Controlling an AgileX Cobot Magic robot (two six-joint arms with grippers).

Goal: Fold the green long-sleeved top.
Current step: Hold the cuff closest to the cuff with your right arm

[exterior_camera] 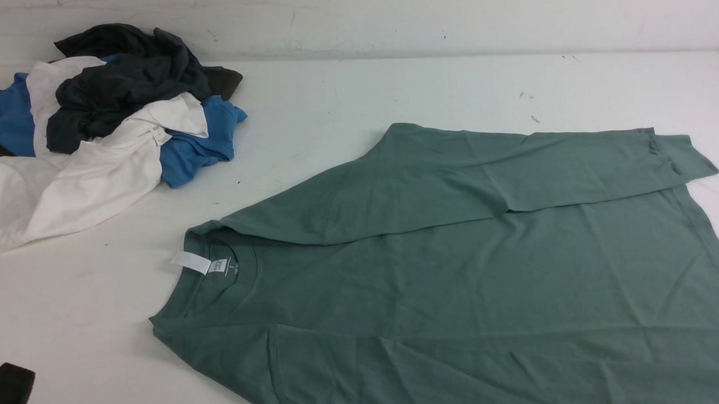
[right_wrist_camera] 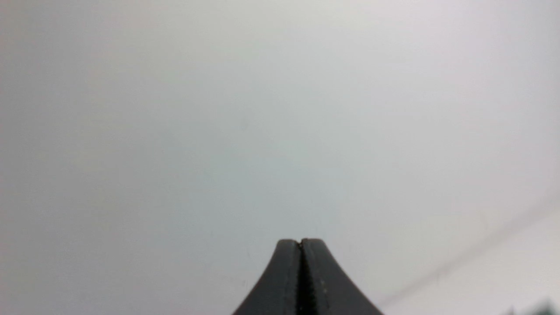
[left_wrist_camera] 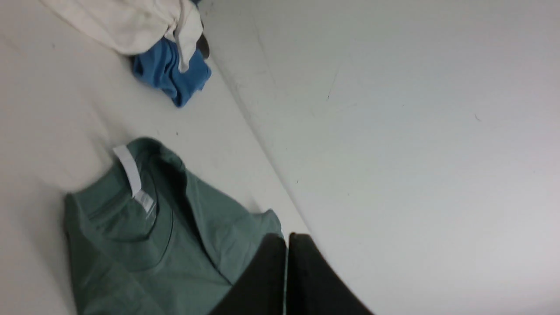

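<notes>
Hovering at the near edge, left pincer [left_wrist_camera: 286,238] is pressed shut and empty. Right pincer [right_wrist_camera: 300,240] is shut too, gripping nothing. Top [exterior_camera: 457,270] lies flat on bench [exterior_camera: 332,107] beyond left pincer, collar end nearest it, one sleeve folded across the body. Farther off past the collar sits a heap [exterior_camera: 94,127] of white, blue and dark clothes.

matt knit green long-sleeved top [exterior_camera: 457,270], smooth table [exterior_camera: 344,95]

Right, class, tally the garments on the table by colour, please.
Green long-sleeved top: 1
Blue garment: 1
White garment: 1
Dark charcoal garment: 1
Total: 4, as far as the heap shows; it may hide more.
</notes>
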